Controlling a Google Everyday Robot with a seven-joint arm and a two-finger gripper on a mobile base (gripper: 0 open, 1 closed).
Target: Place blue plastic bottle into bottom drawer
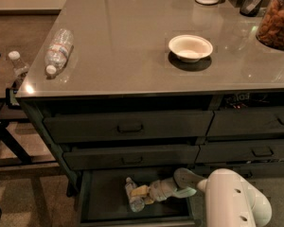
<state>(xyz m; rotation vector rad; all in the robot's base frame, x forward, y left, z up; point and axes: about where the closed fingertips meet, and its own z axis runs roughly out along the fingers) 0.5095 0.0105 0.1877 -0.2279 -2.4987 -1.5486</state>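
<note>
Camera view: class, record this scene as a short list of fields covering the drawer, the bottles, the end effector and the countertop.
bottom drawer: pulled open
blue bottle: inside the bottom drawer, on its dark floor, cap toward the back
end effector: down inside the drawer, just right of the blue bottle
arm: reaches in from the lower right
clear bottle: lying on its side near the left edge of the counter
bowl: white, upright, mid-counter
</note>
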